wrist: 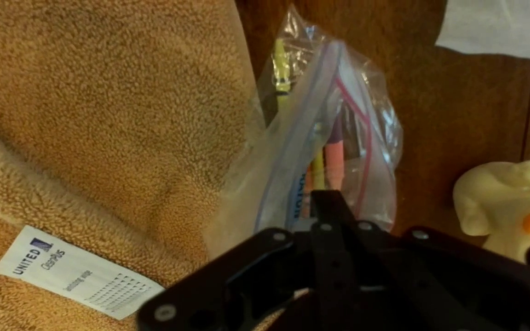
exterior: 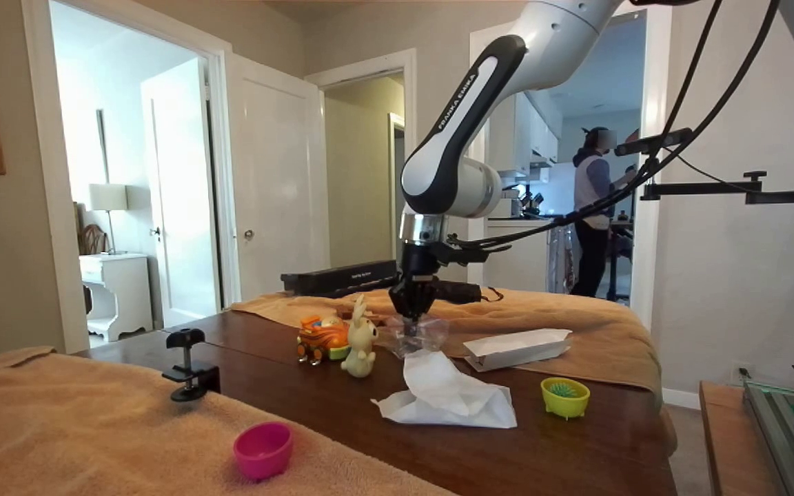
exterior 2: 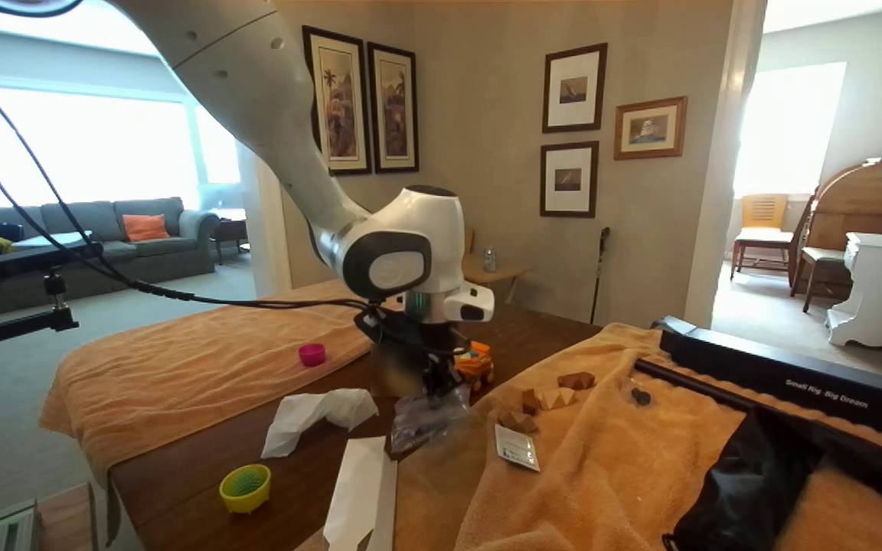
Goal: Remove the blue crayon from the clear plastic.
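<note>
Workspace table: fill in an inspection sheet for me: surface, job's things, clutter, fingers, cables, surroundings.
Surface: brown table, orange towels over parts of it.
Job's things: clear plastic bag with crayons inside; blue crayon not identifiable.
Clutter: white sheet, white tray, lime-green bowl, pink bowl, rabbit toy, orange toy car, wipe packet.
Fingers: shut, at the clear plastic bag; whether they pinch anything can't be told.
Cables: black, in the air, off the brown table.
Surroundings: person standing in the background.
</note>
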